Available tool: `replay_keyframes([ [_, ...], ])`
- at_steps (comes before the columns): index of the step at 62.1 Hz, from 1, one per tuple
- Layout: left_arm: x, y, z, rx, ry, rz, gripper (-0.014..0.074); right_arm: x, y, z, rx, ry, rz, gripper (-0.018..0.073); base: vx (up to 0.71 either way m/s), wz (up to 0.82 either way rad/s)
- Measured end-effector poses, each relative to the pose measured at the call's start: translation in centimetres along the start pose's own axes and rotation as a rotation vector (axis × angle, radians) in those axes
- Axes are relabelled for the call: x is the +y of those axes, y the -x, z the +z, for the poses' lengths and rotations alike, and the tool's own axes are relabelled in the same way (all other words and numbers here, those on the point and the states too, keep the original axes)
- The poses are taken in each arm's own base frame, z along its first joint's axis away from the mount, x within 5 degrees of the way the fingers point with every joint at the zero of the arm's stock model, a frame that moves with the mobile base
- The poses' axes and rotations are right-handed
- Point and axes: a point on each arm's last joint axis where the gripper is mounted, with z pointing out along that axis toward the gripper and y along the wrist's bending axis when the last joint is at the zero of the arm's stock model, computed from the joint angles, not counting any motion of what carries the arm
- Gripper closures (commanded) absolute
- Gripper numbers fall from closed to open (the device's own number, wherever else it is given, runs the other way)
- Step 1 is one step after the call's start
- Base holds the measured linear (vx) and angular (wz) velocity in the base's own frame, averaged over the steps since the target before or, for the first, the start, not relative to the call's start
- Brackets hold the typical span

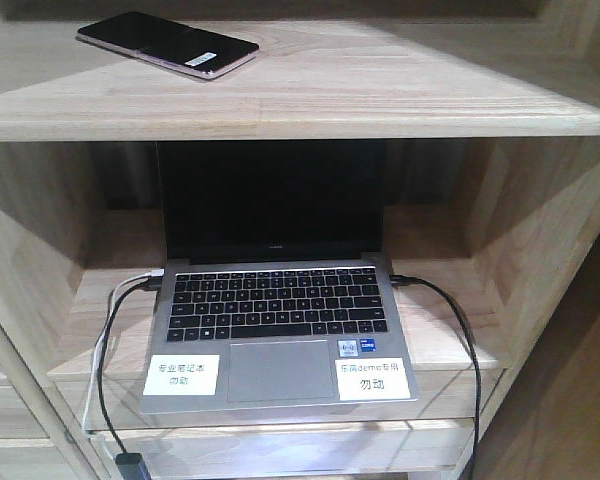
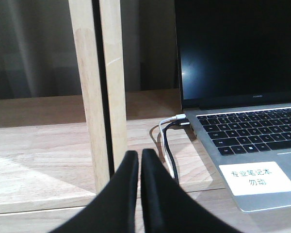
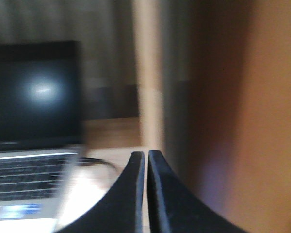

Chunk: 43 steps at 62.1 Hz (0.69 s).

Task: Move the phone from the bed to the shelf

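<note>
Lying flat on the shelf's [image 1: 310, 95] upper board above the open laptop [image 1: 280, 340], the phone [image 1: 167, 44] looks delivered, so both the left end effector [image 2: 139, 160] and right end effector [image 3: 146, 160] sit pressed closed, empty.

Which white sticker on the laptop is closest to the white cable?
The left sticker on the laptop, below the keyboard's left corner. The white cable plugs in on that side; the right sticker sits opposite.
</note>
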Motion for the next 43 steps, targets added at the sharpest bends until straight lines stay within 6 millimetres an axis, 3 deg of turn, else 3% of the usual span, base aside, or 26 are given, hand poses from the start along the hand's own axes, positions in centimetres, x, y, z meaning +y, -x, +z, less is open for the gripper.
replay_keyframes([
  [21,0.0,0.0,0.0,0.0,0.0,0.0,0.0596,-0.3,-3.3,0.0,-0.029,-0.014,-0.006,0.0564,0.0,0.0],
  [43,0.0,0.0,0.0,0.0,0.0,0.0,0.0596,-0.3,-3.2,0.0,-0.058,-0.017,-0.047,0.0564,0.0,0.0],
])
